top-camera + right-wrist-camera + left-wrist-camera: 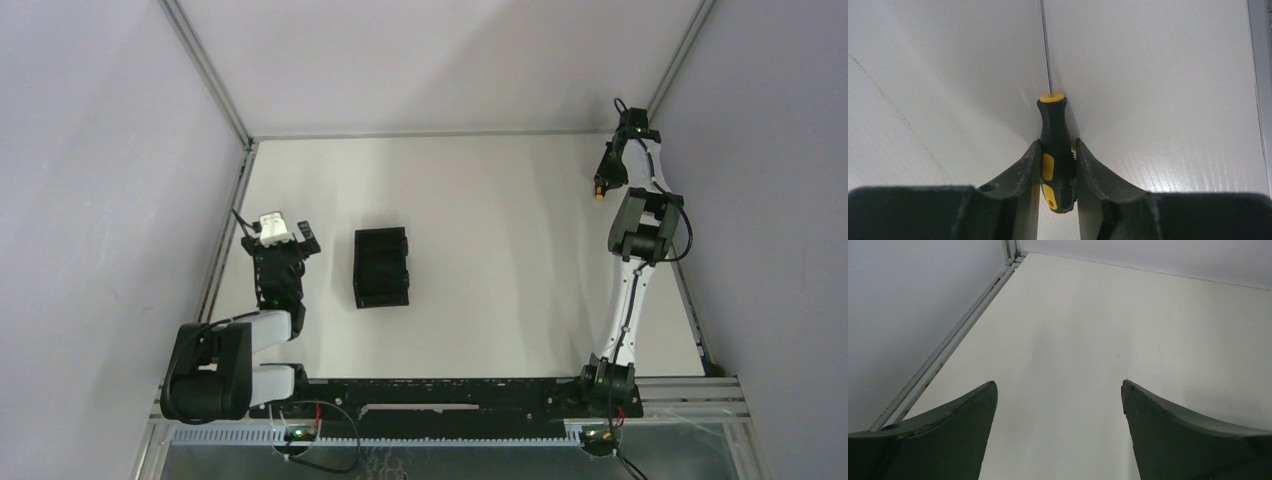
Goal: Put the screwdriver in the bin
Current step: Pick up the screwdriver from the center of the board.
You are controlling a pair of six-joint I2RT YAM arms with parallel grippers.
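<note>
Top view: the bin [381, 267] sits left of centre on the table [480, 200], just right of the left arm [270, 290]. The right arm [640, 225] reaches into the far right corner, where the screwdriver [599, 190] shows as an orange speck under its wrist, well apart from the bin. I judge the whole carry leftward is yet to do.

Left wrist: the left gripper [1058, 387] stands wide apart over bare table, holding nothing. I read it as parked clear of the bin.

Right wrist: the right gripper [1058, 145] is clamped on the black-and-yellow handle, the shaft pointing straight away. The thick, ribbed handle probably gives the pads better purchase than the thin shaft would. I cannot tell whether it is off the table. I can read no brand or writing anywhere.
</note>
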